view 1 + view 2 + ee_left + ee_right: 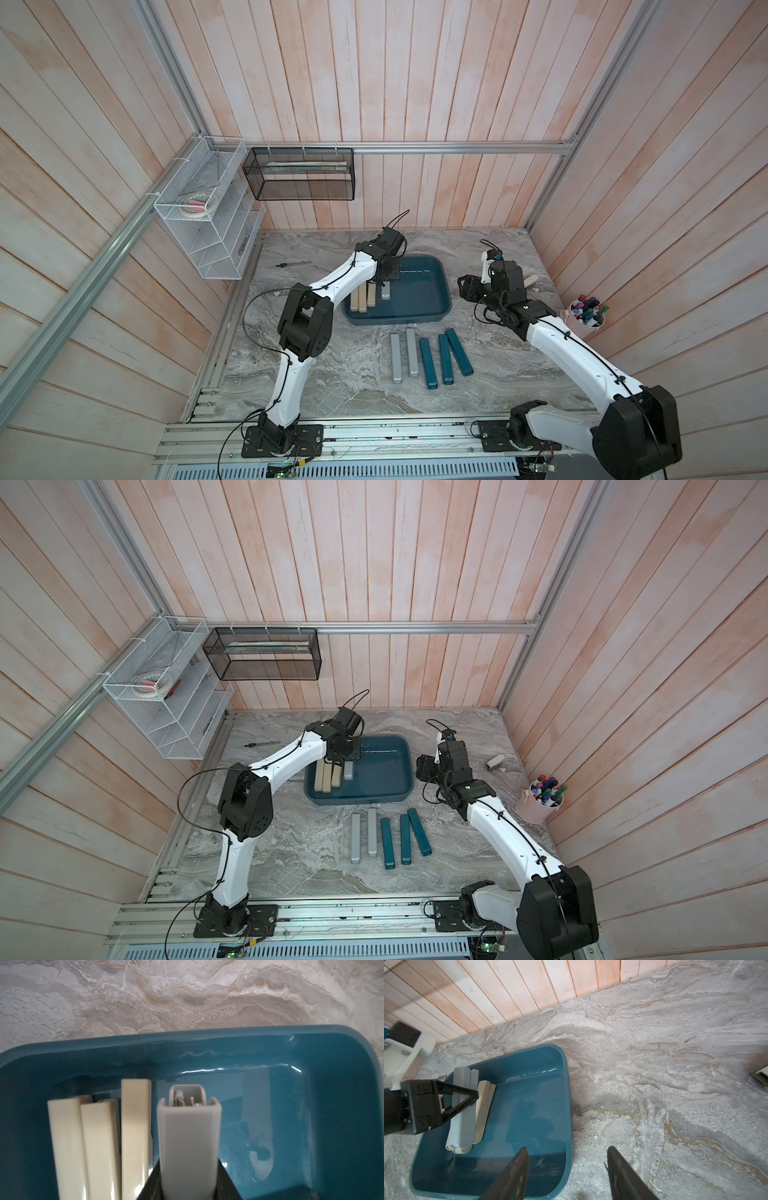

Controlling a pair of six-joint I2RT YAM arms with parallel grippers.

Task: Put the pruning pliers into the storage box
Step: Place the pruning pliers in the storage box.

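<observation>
Pliers (188, 1142), light grey, are clamped in the left gripper (466, 1096) inside the storage box (419, 295), just beside three beige pliers (360, 298). Two grey pliers (397, 357) and three teal pliers (444, 359) lie on the table (332, 374) near the box. The right gripper (568, 1148) hovers at the box rim, jaws apart, empty.

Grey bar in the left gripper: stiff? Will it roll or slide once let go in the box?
Probably stiff: the grey bar sticks straight out of the left gripper without sag. Unlikely to roll: flat faces, like the beige bars lying beside it. May slide a little: bar and box floor look glossy.
</observation>
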